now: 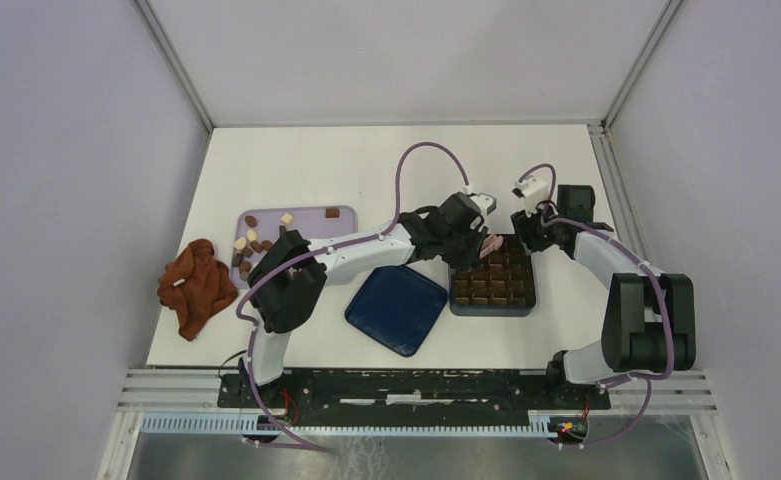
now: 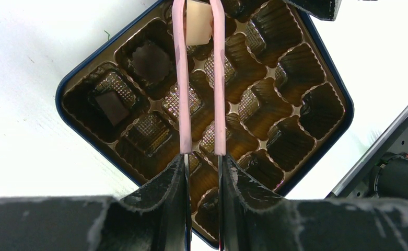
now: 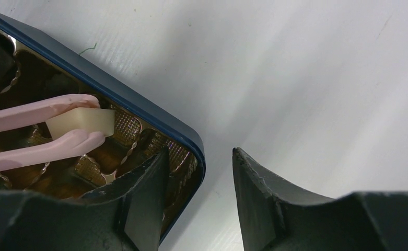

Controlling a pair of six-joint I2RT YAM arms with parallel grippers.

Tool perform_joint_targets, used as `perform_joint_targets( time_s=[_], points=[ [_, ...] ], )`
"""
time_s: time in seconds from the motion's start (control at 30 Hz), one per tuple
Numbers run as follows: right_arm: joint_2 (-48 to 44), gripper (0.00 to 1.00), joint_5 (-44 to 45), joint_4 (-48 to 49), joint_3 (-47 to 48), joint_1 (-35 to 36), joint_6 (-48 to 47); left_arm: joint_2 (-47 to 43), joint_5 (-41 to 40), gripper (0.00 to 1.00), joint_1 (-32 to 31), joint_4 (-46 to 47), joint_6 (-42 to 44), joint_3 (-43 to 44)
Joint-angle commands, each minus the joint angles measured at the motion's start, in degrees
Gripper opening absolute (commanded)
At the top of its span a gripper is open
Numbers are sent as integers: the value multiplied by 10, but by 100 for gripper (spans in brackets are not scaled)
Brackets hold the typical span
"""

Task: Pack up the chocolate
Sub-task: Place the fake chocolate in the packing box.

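From my station I judge that the packing is at its beginning. My left tool (image 2: 201,157) is pressed together on the pink tongs (image 2: 182,104), and the tongs pinch one cream-white piece (image 2: 198,23) of chocolate at their far end, straight ahead of the tool and above the far corner of the dark blue box (image 3: 118,94). The piece is not yet in a compartment – it hangs just over the ribbed cups.

Below and to the left of the tongs I see only two dark pieces (image 2: 151,61) already seated in the box. All the other cups that I can see are empty, so most of the work is left.

My right tool (image 3: 199,154) stands spread at the same corner, with the box wall between its fingers: one finger over the cups, the other over the bare worktop. It does not pinch anything.

Far behind the left tool, near its arm's elbow, the lavender tray (image 1: 306,213) carries about a dozen loose chocolates (image 1: 251,240) – these wait for their turn. The blue lid (image 1: 396,310) lies beside the box, so closing is also left to do.
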Motion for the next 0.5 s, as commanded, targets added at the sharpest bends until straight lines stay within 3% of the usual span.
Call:
perform_joint_targets(
  time_s=[0.0, 0.47],
  points=[
    [-21, 54, -13, 4, 22, -4, -4, -4, 1, 34, -2, 6, 24, 33],
    [-30, 60, -32, 1, 21, -9, -8, -2, -1, 37, -2, -2, 25, 44]
  ],
)
